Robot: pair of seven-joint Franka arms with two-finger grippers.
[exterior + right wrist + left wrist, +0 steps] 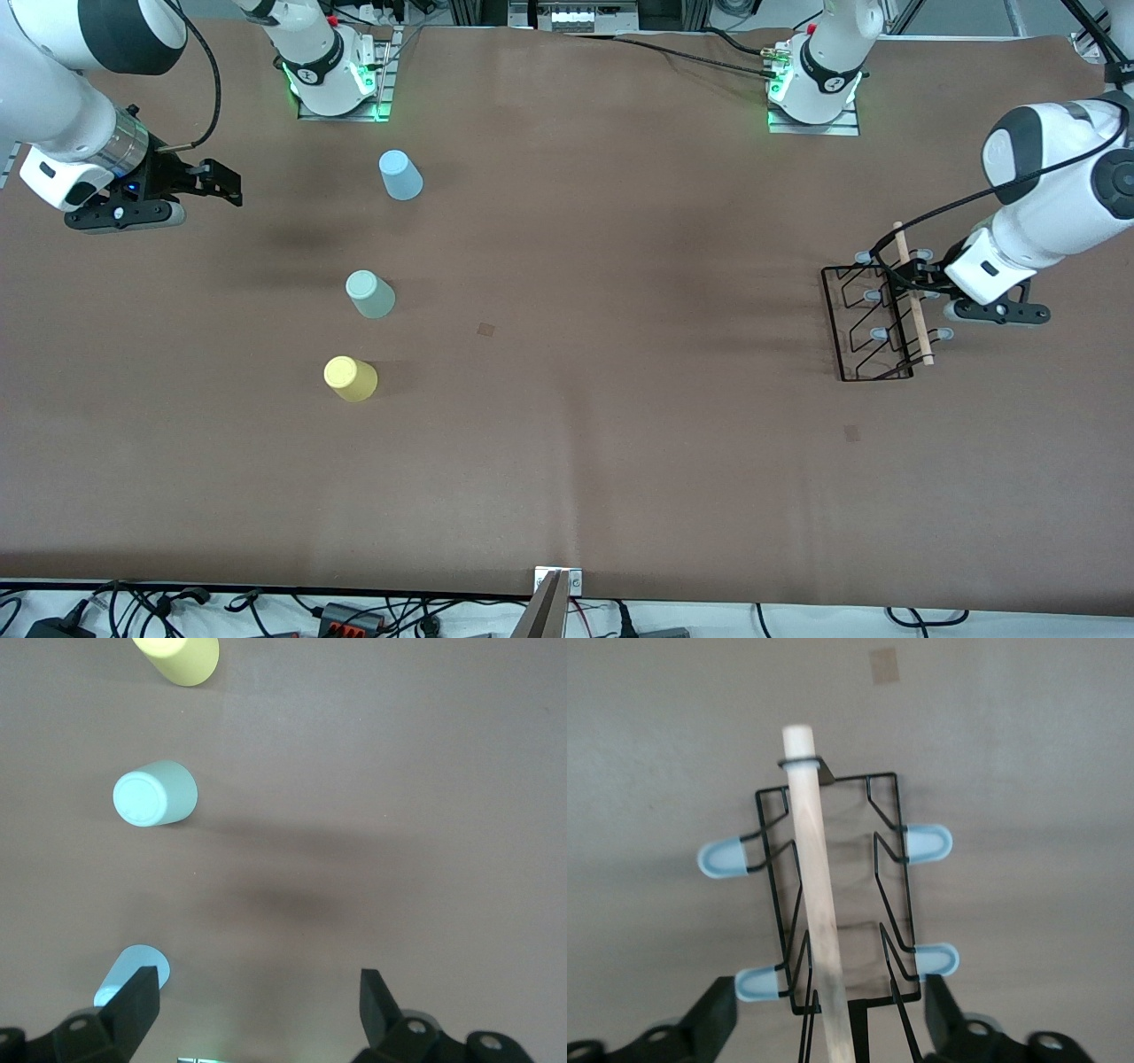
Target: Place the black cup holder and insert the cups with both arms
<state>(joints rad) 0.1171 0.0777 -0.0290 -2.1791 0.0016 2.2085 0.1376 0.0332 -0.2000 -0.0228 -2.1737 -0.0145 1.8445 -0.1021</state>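
The black cup holder [877, 319] stands on the brown table [620, 425] toward the left arm's end, base flat, wooden rod [914, 297] along its top, grey-blue tipped prongs [879, 335] sticking out on both sides. The left gripper [917, 288] is down at the holder, approx at the rod's middle. In the left wrist view the rod [819, 904] runs up between the two black fingers [713, 1019], which stand wide, one on each side of the rack [833, 895]; neither finger touches the rod or wire, so the claw is apart and clamped on nothing. A small tape patch [883, 665] shows on the table past the rod's end.

The right gripper [213, 182] hangs in the air over bare table at the right arm's end, arm waiting. Its fingers [133, 1005] are apart w/ nothing between them.

Three cups stand upside down, well apart from the holder, in a loose row toward the right arm's end. The light blue cup [400, 175] is farthest from the front camera, near an idle arm at the table's far edge. The mint green cup [369, 294] sits between the others. The yellow cup [350, 378] is nearest the front camera. None touch each other. The right wrist view shows the same three: blue cup [131, 974] by a finger, green [155, 795], yellow [182, 657].
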